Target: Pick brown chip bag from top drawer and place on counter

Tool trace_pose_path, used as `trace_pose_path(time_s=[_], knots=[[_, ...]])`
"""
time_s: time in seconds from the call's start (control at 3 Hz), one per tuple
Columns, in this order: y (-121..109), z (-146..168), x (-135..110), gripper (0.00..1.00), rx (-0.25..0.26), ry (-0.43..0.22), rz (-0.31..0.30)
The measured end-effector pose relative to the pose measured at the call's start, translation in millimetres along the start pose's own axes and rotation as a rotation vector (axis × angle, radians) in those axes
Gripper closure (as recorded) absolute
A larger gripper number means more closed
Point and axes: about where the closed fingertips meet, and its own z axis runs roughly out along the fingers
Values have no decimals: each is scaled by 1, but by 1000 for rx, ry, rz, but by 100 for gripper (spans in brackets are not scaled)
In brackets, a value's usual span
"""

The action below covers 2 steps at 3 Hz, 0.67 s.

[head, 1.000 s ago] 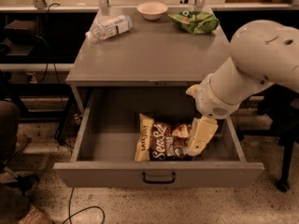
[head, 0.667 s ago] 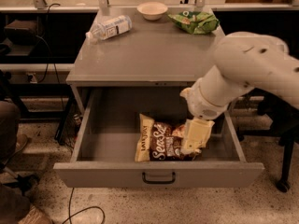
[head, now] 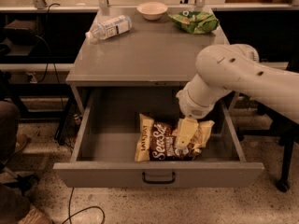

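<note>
— Where is the gripper (head: pixel 183 146)?
— Down inside the open top drawer (head: pixel 159 174), at the end of the white arm (head: pixel 233 73), which reaches in from the right of the view.
— And the brown chip bag (head: pixel 156 143)?
— It lies flat on the drawer floor. Its right end sticks out to the right of the gripper, which is touching the bag, and the rest stretches away to the gripper's left in the view.
— Is the gripper clamped on the bag?
— I cannot tell whether it is parted or closed.
— What is on the table (head: pixel 149 50)?
— Well beyond and above the gripper are a clear plastic bottle (head: pixel 108 27) on its side, a small pale bowl (head: pixel 152 10) and a green chip bag (head: pixel 194 21), all toward the far edge.
</note>
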Motion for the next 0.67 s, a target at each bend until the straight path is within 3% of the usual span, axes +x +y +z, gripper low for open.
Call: trace_pose_path(time_s=[0.67], knots=[[-15, 38, 4, 0, -7, 25, 26]])
